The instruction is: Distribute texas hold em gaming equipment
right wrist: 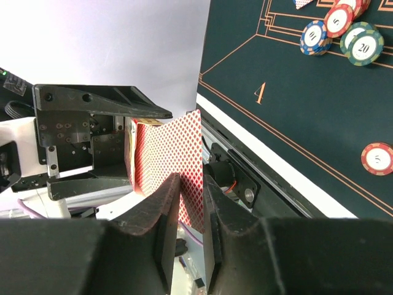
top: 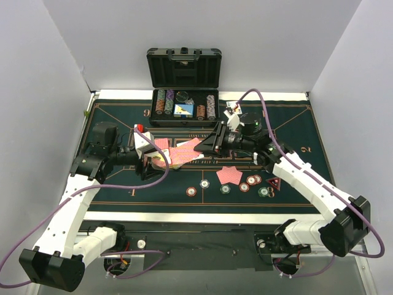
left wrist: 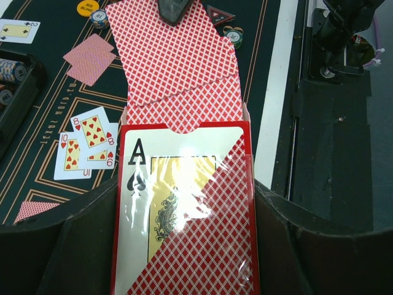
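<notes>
My left gripper is shut on a red card box with an ace of spades on its face, held above the felt. Several red-backed cards fan out of the box's open end. My right gripper is shut on the far edge of those cards, with one finger on top of them. Two face-down cards, striped poker chips and a dark red triangular marker lie on the felt near the front. Three face-up cards lie under the left gripper.
The open black case with racked chip rows stands at the back of the green table. Several chips lie front centre. An orange disc and another face-down pair show in the left wrist view.
</notes>
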`<move>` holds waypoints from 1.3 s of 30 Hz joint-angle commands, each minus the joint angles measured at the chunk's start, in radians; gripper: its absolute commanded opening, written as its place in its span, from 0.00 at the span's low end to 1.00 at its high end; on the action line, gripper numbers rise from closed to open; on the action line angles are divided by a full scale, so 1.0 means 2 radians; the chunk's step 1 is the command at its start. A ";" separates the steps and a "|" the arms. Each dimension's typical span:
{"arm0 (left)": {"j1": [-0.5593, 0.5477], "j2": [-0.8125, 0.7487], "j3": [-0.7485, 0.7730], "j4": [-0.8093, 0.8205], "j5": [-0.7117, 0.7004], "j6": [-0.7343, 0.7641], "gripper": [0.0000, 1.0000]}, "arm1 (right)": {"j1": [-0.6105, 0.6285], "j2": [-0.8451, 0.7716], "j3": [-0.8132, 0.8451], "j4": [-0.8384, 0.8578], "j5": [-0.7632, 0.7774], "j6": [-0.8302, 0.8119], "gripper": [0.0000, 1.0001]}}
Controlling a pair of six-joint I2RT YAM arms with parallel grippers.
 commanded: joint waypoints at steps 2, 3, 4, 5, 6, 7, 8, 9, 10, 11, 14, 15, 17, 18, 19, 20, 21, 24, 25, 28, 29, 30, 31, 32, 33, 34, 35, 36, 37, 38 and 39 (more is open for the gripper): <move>0.002 -0.009 0.008 0.032 0.024 -0.001 0.02 | -0.013 -0.022 0.013 -0.001 -0.013 0.001 0.11; 0.002 -0.009 0.008 0.031 0.023 -0.001 0.02 | -0.013 -0.021 0.012 -0.001 -0.013 0.001 0.08; 0.002 -0.010 0.008 0.032 0.023 -0.001 0.02 | -0.014 -0.022 0.013 -0.001 -0.013 0.002 0.06; 0.002 -0.011 0.008 0.031 0.022 0.000 0.02 | -0.016 -0.024 0.014 -0.001 -0.014 0.001 0.04; 0.002 -0.011 0.007 0.030 0.022 0.000 0.02 | -0.020 -0.027 0.017 -0.001 -0.015 0.001 0.02; 0.002 -0.011 0.008 0.028 0.021 0.001 0.01 | -0.024 -0.028 0.018 -0.003 -0.016 -0.001 0.01; 0.002 -0.012 0.008 0.028 0.021 0.002 0.01 | -0.033 -0.030 0.022 -0.005 -0.017 -0.002 0.01; 0.002 -0.011 0.007 0.027 0.021 0.002 0.01 | -0.038 -0.031 0.024 -0.007 -0.020 -0.003 0.00; 0.001 -0.012 0.008 0.027 0.022 0.001 0.01 | -0.050 -0.033 0.030 -0.007 -0.020 -0.004 0.00; 0.001 -0.013 0.008 0.025 0.022 0.001 0.01 | -0.056 -0.031 0.034 -0.023 -0.022 -0.009 0.00; 0.001 -0.012 0.011 0.021 0.022 0.003 0.01 | -0.084 -0.029 0.052 -0.029 -0.027 -0.015 0.01; 0.002 -0.012 0.012 0.020 0.021 0.006 0.01 | -0.087 -0.027 0.055 -0.029 -0.028 -0.018 0.01; 0.002 -0.013 0.014 0.014 0.020 0.010 0.01 | -0.094 -0.020 0.057 -0.029 -0.029 -0.025 0.01; 0.001 -0.011 0.015 0.012 0.019 0.012 0.01 | -0.097 -0.015 0.057 -0.029 -0.025 -0.030 0.01; 0.001 -0.013 0.016 0.011 0.019 0.013 0.01 | -0.097 -0.010 0.053 -0.031 -0.021 -0.042 0.01; 0.003 -0.012 0.016 0.010 0.018 0.013 0.01 | -0.100 0.000 0.052 -0.039 -0.014 -0.049 0.00; 0.002 -0.011 0.017 0.010 0.019 0.013 0.01 | -0.100 0.009 0.044 -0.039 -0.012 -0.057 0.00; 0.003 -0.011 0.018 0.011 0.022 0.011 0.02 | -0.098 0.055 0.022 -0.013 -0.002 -0.060 0.00; 0.002 -0.010 0.018 0.011 0.022 0.010 0.01 | -0.095 0.075 0.010 0.007 0.003 -0.060 0.00; 0.001 -0.011 0.018 0.014 0.021 0.008 0.01 | -0.087 0.124 0.009 0.036 0.032 -0.070 0.00; 0.002 -0.011 0.019 0.014 0.021 0.008 0.01 | -0.081 0.153 0.012 0.042 0.044 -0.071 0.00; 0.002 -0.011 0.020 0.014 0.021 0.006 0.01 | -0.078 0.172 0.027 0.039 0.053 -0.078 0.00; 0.002 -0.010 0.021 0.014 0.021 0.006 0.01 | -0.071 0.201 0.035 0.031 0.062 -0.080 0.00; 0.001 -0.010 0.023 0.014 0.021 0.004 0.01 | -0.068 0.218 0.052 0.031 0.066 -0.086 0.00; 0.002 -0.010 0.023 0.014 0.020 0.003 0.01 | -0.060 0.244 0.061 0.024 0.082 -0.091 0.00; 0.003 -0.010 0.025 0.014 0.021 0.003 0.01 | -0.057 0.258 0.075 0.023 0.089 -0.100 0.00; 0.002 -0.010 0.024 0.014 0.021 0.002 0.01 | -0.048 0.279 0.083 0.017 0.107 -0.104 0.00; 0.002 -0.011 0.024 0.014 0.021 0.001 0.01 | -0.045 0.287 0.096 0.011 0.116 -0.114 0.00; 0.001 -0.011 0.024 0.014 0.020 0.000 0.01 | -0.040 0.303 0.101 0.010 0.129 -0.118 0.00; 0.002 -0.012 0.025 0.014 0.020 0.000 0.01 | -0.035 0.315 0.108 0.010 0.134 -0.123 0.00; 0.003 -0.013 0.024 0.014 0.018 0.000 0.01 | -0.034 0.321 0.111 0.004 0.143 -0.126 0.00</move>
